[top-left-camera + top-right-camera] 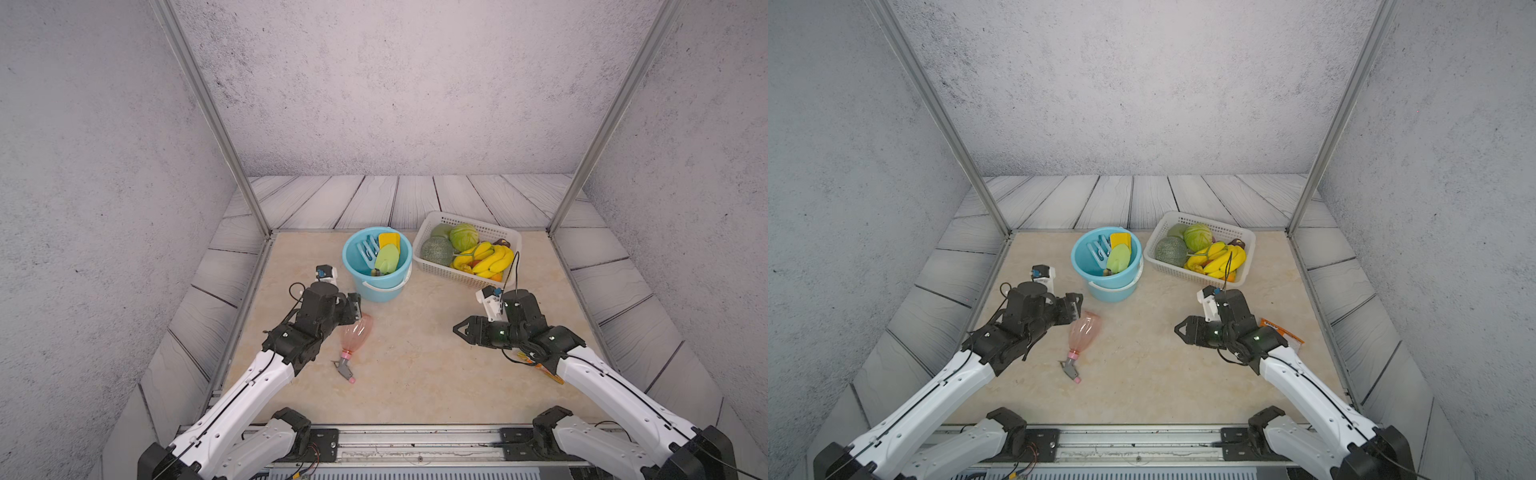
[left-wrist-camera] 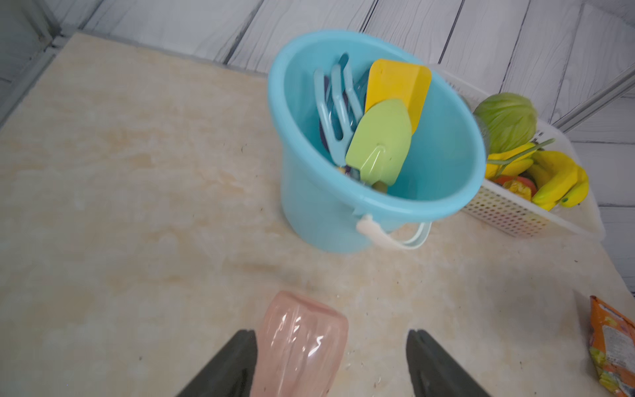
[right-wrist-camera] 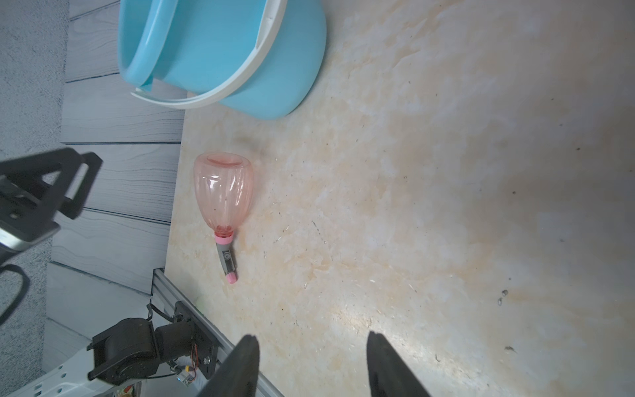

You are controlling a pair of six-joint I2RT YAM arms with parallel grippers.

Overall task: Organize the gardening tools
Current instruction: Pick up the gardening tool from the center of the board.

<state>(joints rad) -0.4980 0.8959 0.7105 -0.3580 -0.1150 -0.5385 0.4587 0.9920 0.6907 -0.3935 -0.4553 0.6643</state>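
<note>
- The spray bottle (image 1: pixel 356 334) lies on its side on the table (image 1: pixel 415 386), between the bucket (image 1: pixel 376 289) and the near edge.
- Its long axis runs roughly from far to near. The rounded base points toward the bucket and the grey nozzle points toward the robot's side.
- The left claw (image 1: pixel 354 308) is well above the table and the bottle, with its jaws spread and grips nothing. In the left wrist view the base appears between the fingers (image 2: pixel 237 364), close to one. There is no contact there; the fingers are high above the bottle.
- The right claw (image 1: pixel 459 328) is well apart from the bottle. Its jaws are spread, with only bare table between them.
- The bucket stands upright and holds a blue fork (image 2: pixel 338 113), a yellow trowel (image 2: pixel 398 86) and a green trowel (image 2: pixel 381 144), blades up and handles down.
- A white basket (image 1: pixel 436 217) of fruit stands just beside the bucket.
- An orange packet (image 1: pixel 1283 332) lies by the right arm.
</note>
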